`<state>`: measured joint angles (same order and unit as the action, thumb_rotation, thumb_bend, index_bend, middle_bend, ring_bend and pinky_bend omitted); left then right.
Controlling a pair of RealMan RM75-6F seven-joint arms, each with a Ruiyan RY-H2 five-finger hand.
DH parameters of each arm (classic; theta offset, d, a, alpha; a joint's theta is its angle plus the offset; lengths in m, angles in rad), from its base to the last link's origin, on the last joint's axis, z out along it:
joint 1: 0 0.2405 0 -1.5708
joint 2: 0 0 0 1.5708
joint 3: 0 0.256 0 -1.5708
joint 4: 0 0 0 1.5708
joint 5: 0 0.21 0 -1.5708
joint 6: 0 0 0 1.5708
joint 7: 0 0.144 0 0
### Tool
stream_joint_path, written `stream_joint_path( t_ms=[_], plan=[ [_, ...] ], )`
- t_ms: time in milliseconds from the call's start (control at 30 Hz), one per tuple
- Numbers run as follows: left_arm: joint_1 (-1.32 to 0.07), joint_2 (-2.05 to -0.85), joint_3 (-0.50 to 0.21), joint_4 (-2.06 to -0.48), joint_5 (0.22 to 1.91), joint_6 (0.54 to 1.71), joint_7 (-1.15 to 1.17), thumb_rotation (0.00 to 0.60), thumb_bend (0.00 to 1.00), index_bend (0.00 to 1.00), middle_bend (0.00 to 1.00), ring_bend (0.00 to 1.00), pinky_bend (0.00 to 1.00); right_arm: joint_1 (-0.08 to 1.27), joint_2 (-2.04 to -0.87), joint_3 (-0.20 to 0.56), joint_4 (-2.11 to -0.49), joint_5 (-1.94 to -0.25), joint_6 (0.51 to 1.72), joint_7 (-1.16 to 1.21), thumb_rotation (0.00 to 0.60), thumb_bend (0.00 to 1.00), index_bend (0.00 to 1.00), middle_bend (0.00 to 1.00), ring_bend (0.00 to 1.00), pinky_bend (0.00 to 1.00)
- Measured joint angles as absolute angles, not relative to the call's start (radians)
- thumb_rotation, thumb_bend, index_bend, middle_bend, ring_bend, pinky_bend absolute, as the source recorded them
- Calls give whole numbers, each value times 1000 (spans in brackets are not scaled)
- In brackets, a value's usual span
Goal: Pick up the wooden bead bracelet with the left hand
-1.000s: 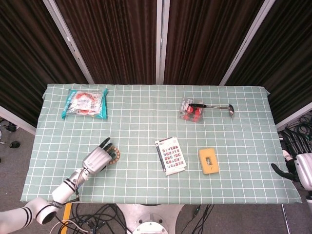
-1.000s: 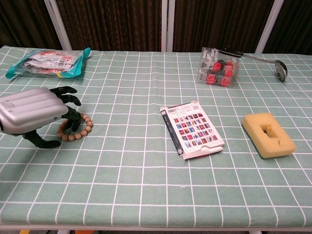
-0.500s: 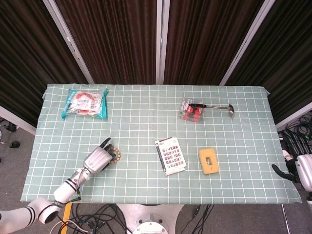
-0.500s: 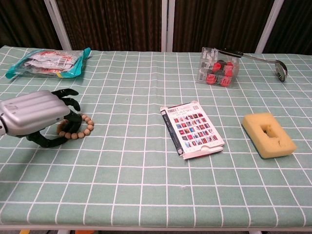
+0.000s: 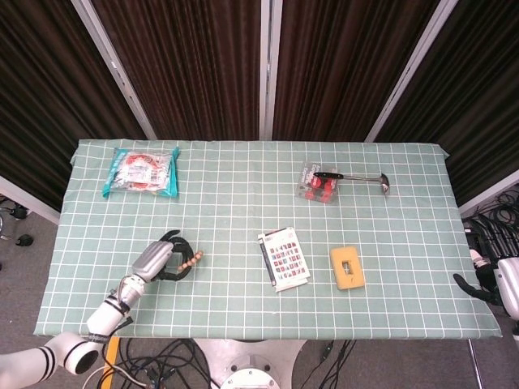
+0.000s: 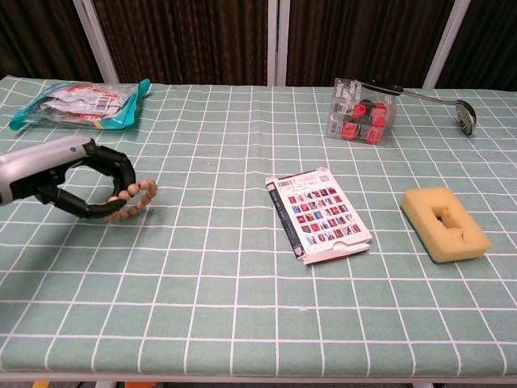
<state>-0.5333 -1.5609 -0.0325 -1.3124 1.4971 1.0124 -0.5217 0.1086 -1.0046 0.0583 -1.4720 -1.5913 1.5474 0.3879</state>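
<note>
Silver shell and black fingers: the robot's left hand (image 6: 60, 174) is curled into a closed loop around one side of the round wooden bead bracelet (image 6: 136, 199), gripping it, with the free arc of tan beads hanging out past the fingertips toward the booklet; in the head view the same left hand (image 5: 160, 258) sits near the front-left part of the table with the beads (image 5: 191, 261) poking out on its inner side. Whether the beads still touch the cloth cannot be told. Taking that bracelet as the landmark, the green-and-white checked tablecloth (image 6: 226, 275) spreads under it. Beyond the bracelet, at the far left corner, lies the teal plastic snack packet with red printing (image 6: 77, 103). Off to the right of the bracelet, near the table's middle, lies the flat white booklet with rows of small coloured squares (image 6: 319, 212), and further right again the yellow rectangular sponge with a hollow in its top (image 6: 445, 222). Far right and back from the bracelet stands the clear plastic box of red-and-black pieces (image 6: 360, 112), with the black-handled metal ladle (image 6: 440, 101) beside it. The right hand (image 5: 491, 285) shows only at the right edge of the head view, off the table; its fingers are spread open and empty.
</note>
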Motion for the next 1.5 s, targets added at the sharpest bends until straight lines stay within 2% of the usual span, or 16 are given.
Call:
stream_joint_path(
  t_ms=[467, 533, 600, 667, 800, 833, 900, 1067, 1167, 1400, 1500],
  plan=[
    [-549, -1383, -100, -1595, 1398, 751, -1402, 593, 484, 511, 562, 246, 91, 98, -997, 62, -1488, -1595, 1567, 370, 600, 104, 0, 10, 0, 0],
    [-551, -1368, -105, -1620, 1404, 724, -1508, 536, 486, 488, 540, 246, 90, 97, -996, 63, -1489, -1595, 1570, 368, 600, 105, 0, 10, 0, 0],
    [-554, -1354, -109, -1637, 1421, 705, -1612, 450, 488, 461, 520, 245, 88, 95, -995, 63, -1491, -1594, 1573, 367, 600, 104, 0, 10, 0, 0],
    [-557, -1345, -110, -1647, 1444, 696, -1700, 432, 489, 456, 509, 242, 84, 93, -994, 64, -1491, -1594, 1576, 366, 600, 105, 0, 10, 0, 0],
    [-567, -1328, -103, -1652, 1519, 705, -1909, 340, 482, 432, 490, 238, 81, 91, -992, 65, -1494, -1594, 1579, 363, 600, 104, 0, 11, 0, 0],
    [-571, -1325, -99, -1650, 1542, 712, -1949, 336, 480, 428, 489, 238, 82, 91, -992, 66, -1494, -1594, 1579, 362, 600, 104, 0, 11, 0, 0],
    [-579, -1320, -88, -1639, 1597, 730, -2015, 361, 480, 427, 497, 238, 82, 91, -992, 66, -1495, -1596, 1579, 360, 600, 104, 0, 11, 0, 0],
    [-589, -1317, -72, -1619, 1619, 752, -1990, 542, 480, 453, 535, 238, 87, 91, -991, 67, -1496, -1596, 1580, 357, 600, 104, 0, 11, 0, 0],
    [-592, -1317, -66, -1619, 1577, 759, -1898, 588, 481, 468, 548, 238, 88, 91, -992, 67, -1496, -1596, 1579, 358, 600, 104, 0, 11, 0, 0],
    [-594, -1316, -67, -1641, 1452, 759, -1744, 600, 484, 503, 578, 249, 90, 90, -994, 67, -1493, -1596, 1579, 359, 600, 105, 0, 12, 0, 0],
    [-593, -1315, -71, -1651, 1430, 758, -1712, 587, 483, 522, 594, 255, 91, 90, -994, 67, -1492, -1596, 1578, 361, 600, 104, 0, 12, 0, 0]
  ],
)
